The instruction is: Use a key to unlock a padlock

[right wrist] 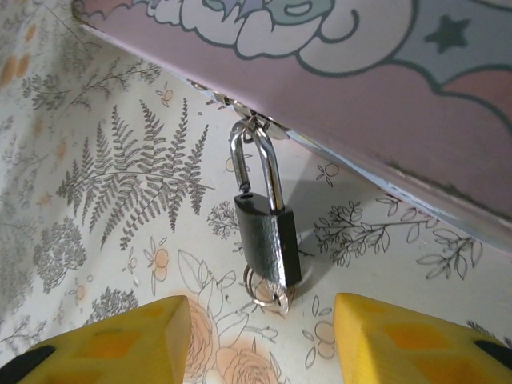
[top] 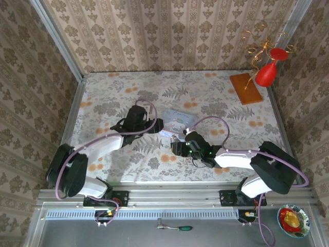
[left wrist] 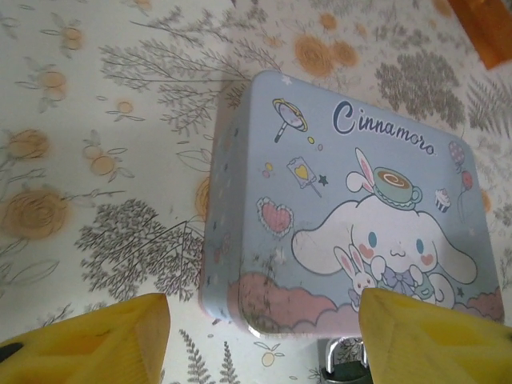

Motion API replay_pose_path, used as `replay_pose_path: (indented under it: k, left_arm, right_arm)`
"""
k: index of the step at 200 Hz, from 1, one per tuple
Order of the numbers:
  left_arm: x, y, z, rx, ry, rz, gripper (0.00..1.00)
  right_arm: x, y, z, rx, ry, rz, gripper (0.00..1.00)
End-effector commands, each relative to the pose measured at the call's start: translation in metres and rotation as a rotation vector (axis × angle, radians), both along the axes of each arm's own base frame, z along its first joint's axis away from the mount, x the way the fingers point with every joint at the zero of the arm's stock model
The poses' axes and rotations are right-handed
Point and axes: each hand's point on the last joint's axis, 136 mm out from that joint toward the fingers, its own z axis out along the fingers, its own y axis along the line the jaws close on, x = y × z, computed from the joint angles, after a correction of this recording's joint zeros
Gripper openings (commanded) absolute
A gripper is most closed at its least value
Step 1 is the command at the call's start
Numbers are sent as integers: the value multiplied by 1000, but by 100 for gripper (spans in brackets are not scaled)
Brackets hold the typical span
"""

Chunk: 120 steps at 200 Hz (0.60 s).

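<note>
Padlock [right wrist: 268, 240] hangs off tin [right wrist: 360, 96], whole from right wrist, cropped from left.

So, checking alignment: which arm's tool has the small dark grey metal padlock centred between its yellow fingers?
The right tool: the padlock lies centred ahead of its fingers; at the left tool it sits beside one finger.

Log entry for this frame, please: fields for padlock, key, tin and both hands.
padlock: hooked through the tin's hasp, body lying on the table; one shackle leg looks lifted out of the body
key: appears seated in the padlock's bottom end, ring showing
tin: pale blue, cartoon lid, flat on the table
left hand: open, empty, over the tin's near edge
right hand: open, empty, aimed at the padlock, not touching it
</note>
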Motion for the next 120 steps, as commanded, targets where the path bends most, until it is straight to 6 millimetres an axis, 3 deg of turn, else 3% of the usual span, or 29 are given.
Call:
replay_pose_path:
  k: [1, 38, 62, 99, 120]
  left_arm:
    - [-1, -14, -4, 7, 29, -150, 64]
    - [9, -31, -7, -14, 48, -211, 66]
    - [13, -33, -21, 18, 96, -207, 65]
    - [21, 1, -59, 190, 183, -65, 66]
    - [20, 14, -71, 228, 206, -17, 66]
  right_arm:
    - [12, 3, 3, -31, -34, -18, 51]
    - [20, 8, -11, -94, -16, 0, 50]
    - [24, 8, -21, -124, 2, 1, 47]
    - [26, 7, -32, -191, 25, 15, 34]
    - [23, -1, -36, -216, 34, 2, 20]
